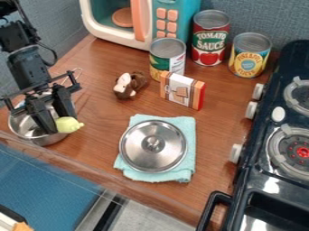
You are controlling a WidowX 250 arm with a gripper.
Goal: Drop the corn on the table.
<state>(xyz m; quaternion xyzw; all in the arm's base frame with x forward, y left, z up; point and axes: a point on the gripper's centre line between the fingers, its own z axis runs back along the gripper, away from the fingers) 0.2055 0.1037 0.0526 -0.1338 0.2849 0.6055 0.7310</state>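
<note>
In the camera view, one black gripper (61, 123), hard and angular, hangs at the left with its two straight fingers closed around the corn (70, 125), a single smooth, rounded, yellow-green piece. The corn sits at the fingertips, at the right edge of one shiny, round metal pot (25, 128); whether it touches the rim I cannot tell. The pot stands on the brown wood-grained table (100, 131).

Near the middle lies one soft turquoise cloth (186, 169), folded roughly square, with one polished, circular metal lid (138, 155) on it, its round knob up. Behind are one small brown-and-white toy animal (125, 85) and one upright, flat-sided cardboard box (182, 91). Three cylindrical cans (210, 38), metal-topped and labelled, stand behind and beside the box. At the top is one boxy toy microwave (148, 38), white and teal, with an orange handle and squarish orange buttons. On the right is one glossy dark stove (256, 180) with two ringed burners in sight, three pale knobs along its left edge and one oval white piece on top.
</note>
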